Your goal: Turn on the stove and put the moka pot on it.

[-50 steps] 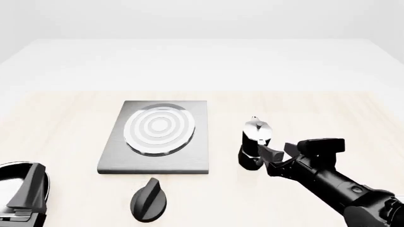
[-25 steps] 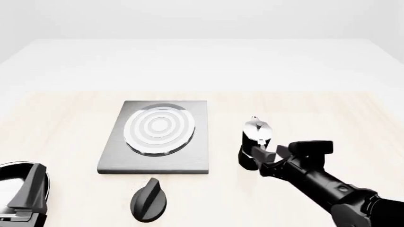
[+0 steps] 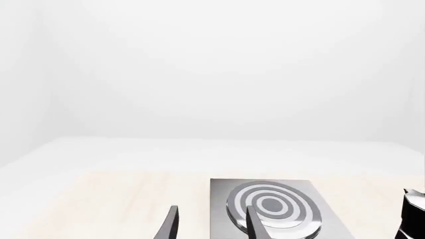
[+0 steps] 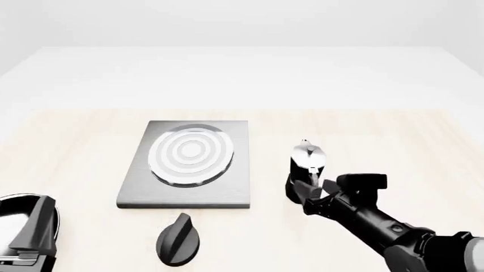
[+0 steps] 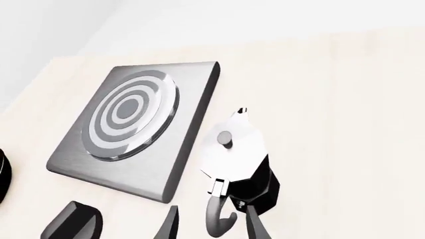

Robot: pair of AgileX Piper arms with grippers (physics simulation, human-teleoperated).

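The moka pot (image 4: 305, 165), black body and silver lid, stands upright on the table right of the stove (image 4: 189, 163). My right gripper (image 4: 311, 192) is open at the pot's near side. In the right wrist view its fingers (image 5: 255, 225) stand on either side of the pot's grey handle (image 5: 218, 218), below the pot's lid (image 5: 232, 149); I see no closing on it. The stove (image 5: 133, 117) lies beyond. My left gripper (image 3: 211, 229) is open and empty, low at the table's near left, facing the stove (image 3: 272, 209).
A black oval knob (image 4: 178, 239) lies on the table in front of the stove; it also shows in the right wrist view (image 5: 73, 223). The left arm's body (image 4: 30, 233) sits at the near left corner. The moka pot's edge (image 3: 413, 214) shows in the left wrist view.
My right gripper has moved left to the moka pot, so its fingers now straddle the handle. The pot, stove, knob and left arm have not moved.
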